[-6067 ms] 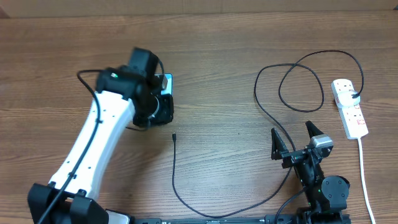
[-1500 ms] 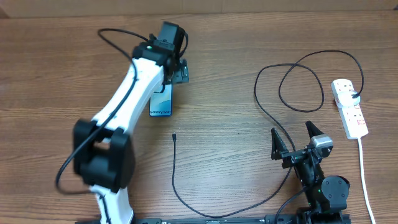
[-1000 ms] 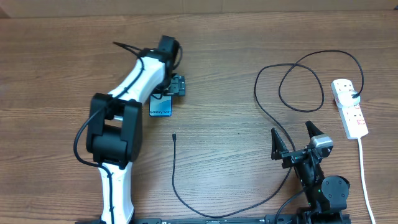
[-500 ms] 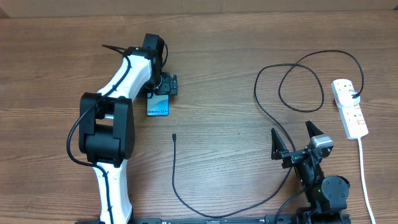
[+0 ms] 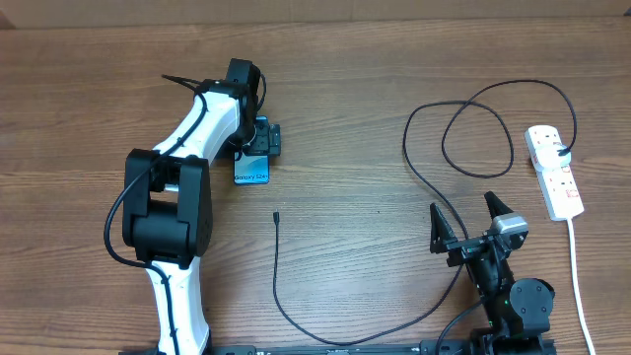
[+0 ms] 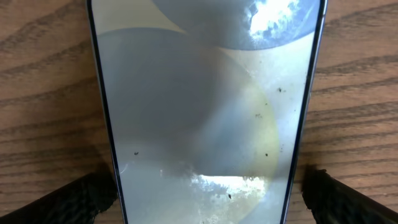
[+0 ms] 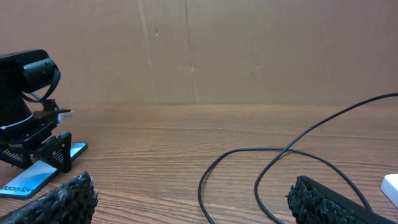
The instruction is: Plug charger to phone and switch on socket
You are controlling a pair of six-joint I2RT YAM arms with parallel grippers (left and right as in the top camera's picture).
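- We judge the step in hand is placing the phone [image 6: 199, 112]. It lies flat on the worktop [image 5: 355, 118], flanked on both long edges by the left fingers [image 6: 74, 199].
- Right fingers [image 7: 59, 199] are spread wide and empty.
- Next, someone must pick up the charger [image 5: 276, 242] tip near the phone and align it with the port.
- We count one phone, one charger, and one socket [image 5: 555, 176] at far right.

Table [image 5: 345, 59]: matt wood, clear grain. Phone [image 6: 205, 112]: glossy glass w/ dust specks. Pads [image 7: 62, 199]: rough, grainy blk. Charger [image 5: 276, 276]: smooth blk. Socket [image 5: 554, 173]: white plastic.
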